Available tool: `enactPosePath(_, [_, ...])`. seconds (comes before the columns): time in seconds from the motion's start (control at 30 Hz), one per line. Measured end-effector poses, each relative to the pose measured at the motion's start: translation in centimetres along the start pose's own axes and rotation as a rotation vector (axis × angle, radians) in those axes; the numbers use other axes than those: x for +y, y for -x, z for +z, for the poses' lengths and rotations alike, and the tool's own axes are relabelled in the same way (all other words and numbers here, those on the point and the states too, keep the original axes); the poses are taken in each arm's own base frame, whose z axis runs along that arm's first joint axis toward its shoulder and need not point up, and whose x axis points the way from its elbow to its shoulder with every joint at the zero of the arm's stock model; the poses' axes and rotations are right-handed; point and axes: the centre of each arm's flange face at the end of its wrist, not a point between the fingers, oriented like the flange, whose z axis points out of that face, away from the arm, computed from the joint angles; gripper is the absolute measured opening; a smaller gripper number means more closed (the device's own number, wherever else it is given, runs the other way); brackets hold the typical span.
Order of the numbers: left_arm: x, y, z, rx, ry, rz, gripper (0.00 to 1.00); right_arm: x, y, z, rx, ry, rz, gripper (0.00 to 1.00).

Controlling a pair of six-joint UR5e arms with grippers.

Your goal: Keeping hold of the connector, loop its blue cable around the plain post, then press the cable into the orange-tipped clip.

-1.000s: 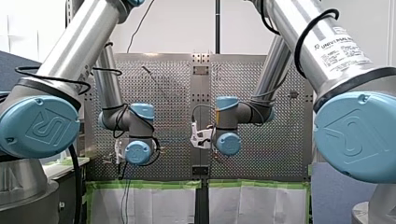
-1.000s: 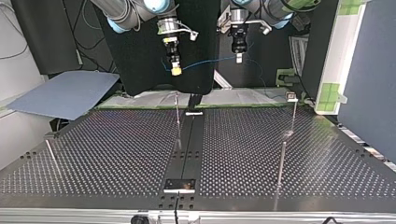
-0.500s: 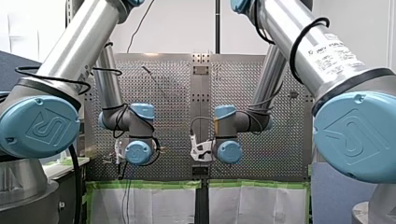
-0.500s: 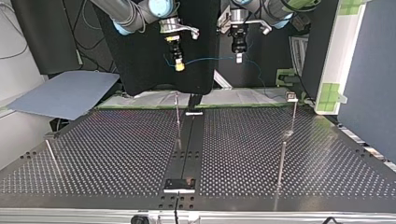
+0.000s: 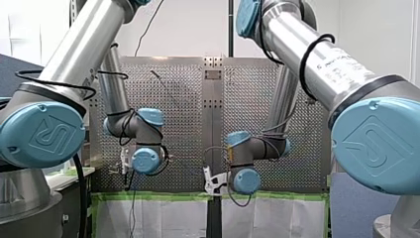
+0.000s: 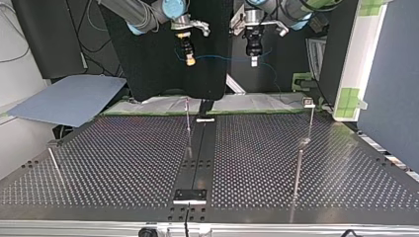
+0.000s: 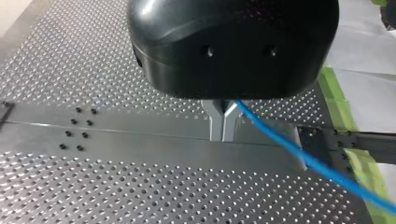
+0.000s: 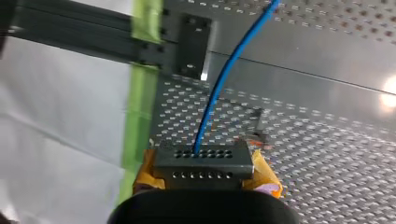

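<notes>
In the right wrist view my right gripper [image 8: 203, 176] is shut with its yellow pads on a dark grey connector [image 8: 201, 161] that has rows of holes. A blue cable [image 8: 224, 79] leaves the connector over the perforated table. Just past the connector a small orange-tipped piece [image 8: 254, 139] stands on the table. In the left wrist view my left gripper [image 7: 223, 133] has its metal fingers shut on the blue cable [image 7: 299, 156]. In the top view the cable [image 6: 222, 58] hangs nearly level between my right gripper [image 6: 189, 60] and my left gripper [image 6: 253, 61], high above a thin post [image 6: 188, 129].
Further thin posts [image 6: 298, 170] [image 6: 53, 165] stand on the perforated table [image 6: 123, 163], one with a small block on top [image 6: 309, 102]. A dark centre rail [image 6: 197, 158] runs across it. Green tape and white sheeting [image 5: 163, 213] edge the table. A blue-grey sheet [image 6: 69, 101] lies at the top view's left.
My right arm has carried the connector upward in the top view and lower in the front view. The cable between the grippers has levelled out. My left arm has stayed put.
</notes>
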Motion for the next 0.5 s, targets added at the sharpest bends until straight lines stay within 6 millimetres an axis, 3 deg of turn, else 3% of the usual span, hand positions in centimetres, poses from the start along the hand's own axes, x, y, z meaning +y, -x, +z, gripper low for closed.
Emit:
enactPosePath(0.13, [0.1, 1.1, 0.2, -0.002, 0.006, -0.036, 0.0, -0.2, -0.8, 0.5, 0.005, 0.004, 0.02, 0.0])
enactPosePath(0.5, [1.0, 4.4, 0.5, -0.021, 0.06, -0.123, 0.0, -0.2, -5.6, 0.1, 0.019, -0.051, 0.123, 0.0])
